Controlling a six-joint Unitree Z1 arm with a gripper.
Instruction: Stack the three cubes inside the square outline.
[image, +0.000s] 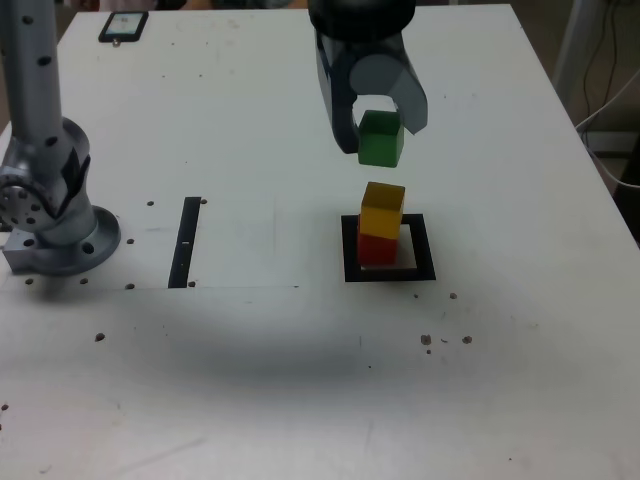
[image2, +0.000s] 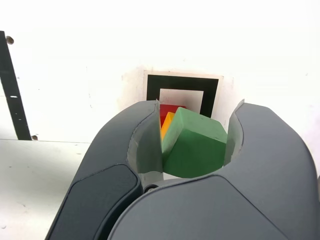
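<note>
Upper left of the exterior view: a dark phone (image: 123, 26) on the white table (image: 500, 380). Left edge: the arm's grey base (image: 55, 235), with a thin black strip (image: 185, 243) just beside it. Nothing between green cube (image: 381, 139) and stack. Right of centre: the square outline (image: 348, 250), holding red cube (image: 374, 247) with yellow cube (image: 382, 208) on top. Directly above, clear of the yellow: end effector (image: 378, 120) pinching the green cube, tilted in the wrist view.

Exterior view: high, looking down across the white table (image: 300, 400), fairly distant; wrist view: close behind the gripper (image2: 195, 137), facing down past its jaws; shared: green cube (image: 381, 138), square outline (image: 389, 272), black strip (image: 185, 243).
</note>
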